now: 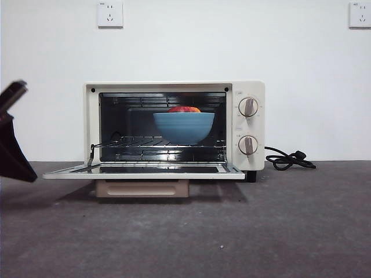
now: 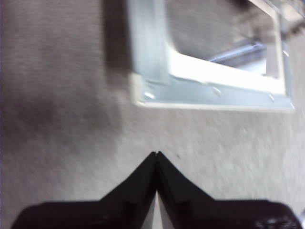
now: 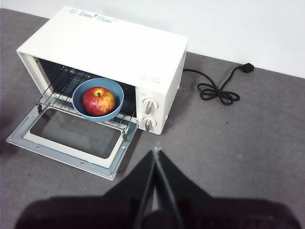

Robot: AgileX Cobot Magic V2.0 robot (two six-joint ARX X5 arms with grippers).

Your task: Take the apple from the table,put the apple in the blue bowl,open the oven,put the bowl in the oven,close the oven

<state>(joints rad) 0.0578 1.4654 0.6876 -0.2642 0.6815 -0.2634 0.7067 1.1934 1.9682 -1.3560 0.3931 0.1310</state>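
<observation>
The cream-white oven stands on the table with its door folded down flat. On its wire rack sits the blue bowl, and the red apple lies inside it. My left gripper is shut with nothing in it, hovering over the table just off a corner of the open door; in the front view it shows as a black shape at the left edge. My right gripper is shut and empty, raised well back from the oven.
The black power cord lies coiled on the table to the right of the oven. Two wall sockets are on the white wall behind. The beige door handle hangs below the open door.
</observation>
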